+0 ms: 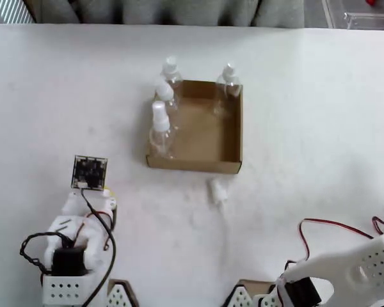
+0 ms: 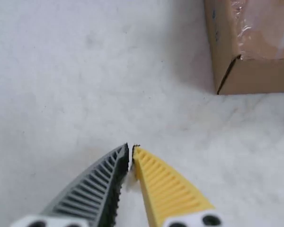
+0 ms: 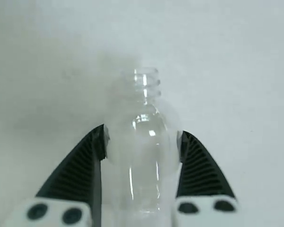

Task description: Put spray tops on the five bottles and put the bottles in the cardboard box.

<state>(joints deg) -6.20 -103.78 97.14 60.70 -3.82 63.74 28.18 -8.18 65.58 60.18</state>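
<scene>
The cardboard box (image 1: pixel 233 137) stands in the middle of the table, and its corner (image 2: pixel 255 75) is also in the left wrist view. Several clear bottles with white spray tops stand upright in it, one at the near left (image 1: pixel 160 131) and one at the far right (image 1: pixel 228 83). A loose white spray top (image 1: pixel 217 190) lies on the table just in front of the box. My right gripper (image 3: pixel 142 133) is shut on a clear bottle (image 3: pixel 144 142) with a bare threaded neck. My left gripper (image 2: pixel 131 147) is shut and holds nothing, low over the table near the box's front left corner.
The left arm (image 1: pixel 77 236) sits at the table's front left, the right arm (image 1: pixel 352 272) at the front right with red and black wires beside it. A wide stretch of white tabletop lies around the box.
</scene>
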